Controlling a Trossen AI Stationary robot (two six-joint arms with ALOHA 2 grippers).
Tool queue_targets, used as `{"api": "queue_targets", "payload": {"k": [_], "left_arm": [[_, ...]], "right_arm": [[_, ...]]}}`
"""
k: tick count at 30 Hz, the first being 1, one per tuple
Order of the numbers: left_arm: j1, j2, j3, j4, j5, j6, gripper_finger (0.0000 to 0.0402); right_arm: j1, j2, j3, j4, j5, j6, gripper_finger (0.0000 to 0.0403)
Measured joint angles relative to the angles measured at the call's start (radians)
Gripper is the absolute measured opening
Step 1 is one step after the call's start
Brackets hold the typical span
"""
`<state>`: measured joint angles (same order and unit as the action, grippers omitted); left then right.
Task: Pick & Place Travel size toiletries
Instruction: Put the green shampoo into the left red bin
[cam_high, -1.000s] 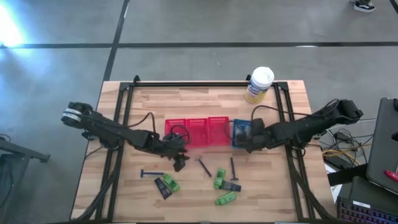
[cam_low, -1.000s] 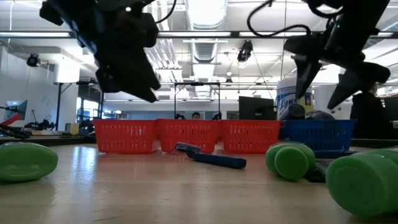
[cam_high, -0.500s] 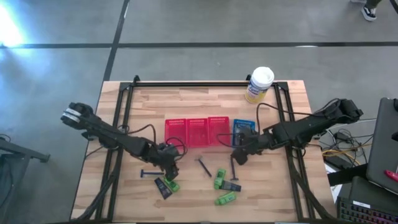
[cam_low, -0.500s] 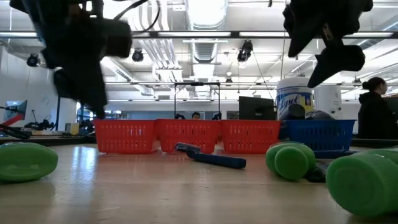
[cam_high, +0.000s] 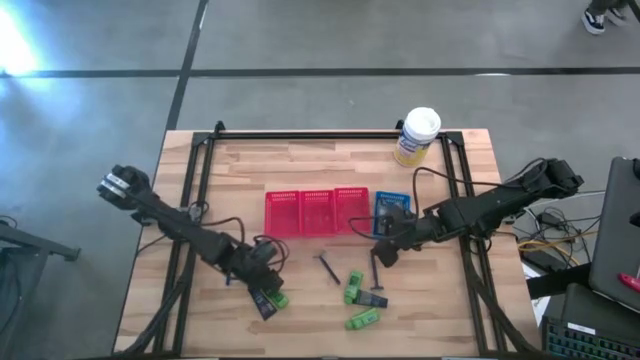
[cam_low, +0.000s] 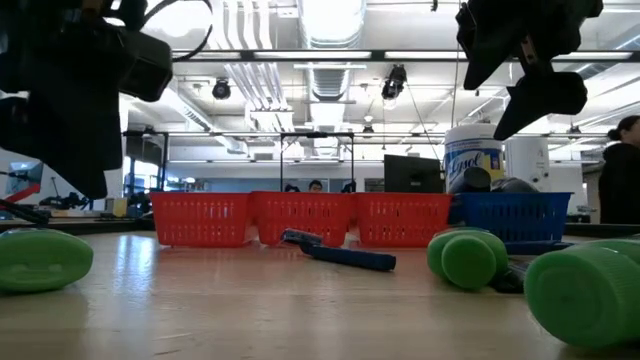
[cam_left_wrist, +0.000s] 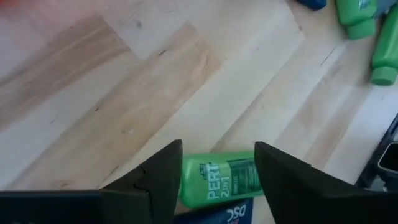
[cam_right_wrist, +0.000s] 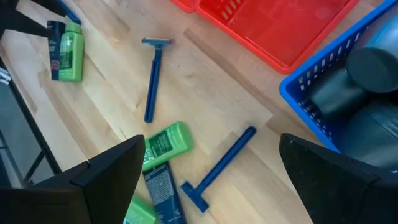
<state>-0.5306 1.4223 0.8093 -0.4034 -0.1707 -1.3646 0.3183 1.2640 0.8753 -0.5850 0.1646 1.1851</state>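
Here the wooden surface (cam_high: 330, 165) stands on grey floor; left pincer (cam_left_wrist: 214, 167) hangs parted over a green tube (cam_left_wrist: 217, 180), right pincer (cam_right_wrist: 208, 167) wide, empty

Left gripper (cam_high: 268, 284) hovers over a green tube (cam_high: 275, 297).
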Motion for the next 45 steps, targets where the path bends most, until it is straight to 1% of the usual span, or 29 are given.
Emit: {"api": "queue_targets", "payload": {"k": [5,7,9,11,13,15,22,25,29,33,35,38,45], "left_arm": [[-0.009,0.000,-0.008,0.008,-0.073,-0.048,0.0249],[-0.003,0.000,-0.008,0.010,-0.075,-0.041,0.0262],[-0.001,0.000,-0.008,0.011,-0.074,0.005,0.0269],[-0.001,0.000,0.003,0.014,-0.074,0.105,0.0270],[-0.009,0.000,0.022,0.036,-0.071,0.246,0.0266],[-0.025,0.000,0.042,0.041,-0.064,0.389,0.0262],[-0.102,0.000,0.089,0.041,-0.064,0.793,0.0259],[-0.122,0.000,0.092,0.040,-0.082,0.908,0.0259],[-0.121,0.014,0.096,0.042,-0.082,1.042,0.0259],[-0.120,0.067,0.096,0.054,-0.023,1.184,0.0259],[-0.121,0.107,0.096,0.049,0.007,1.232,0.0259],[-0.119,0.152,0.107,0.049,0.012,1.254,0.0259],[-0.102,0.173,0.106,0.053,0.013,1.254,0.0259]], "right_arm": [[0.000,0.000,0.000,0.000,-0.006,0.011,0.0368],[0.003,0.000,0.000,0.000,-0.008,0.025,0.0368],[0.007,0.000,0.000,0.000,-0.008,0.035,0.0368],[0.014,0.000,0.000,0.001,-0.009,0.036,0.0368],[0.023,0.000,0.000,0.000,-0.009,0.035,0.0368],[0.035,0.000,0.000,0.000,-0.009,0.036,0.0368],[0.057,0.001,-0.002,-0.001,-0.008,0.035,0.0368],[0.057,0.001,-0.003,0.000,-0.007,0.035,0.0368],[0.057,0.001,-0.003,0.000,-0.007,0.034,0.0368],[0.057,0.001,-0.004,-0.001,-0.006,0.029,0.0368],[0.057,0.001,-0.004,-0.001,-0.006,0.031,0.0368],[0.057,0.001,-0.006,-0.002,-0.006,0.035,0.0368],[0.056,0.001,-0.007,-0.001,-0.006,0.012,0.0368]]}}
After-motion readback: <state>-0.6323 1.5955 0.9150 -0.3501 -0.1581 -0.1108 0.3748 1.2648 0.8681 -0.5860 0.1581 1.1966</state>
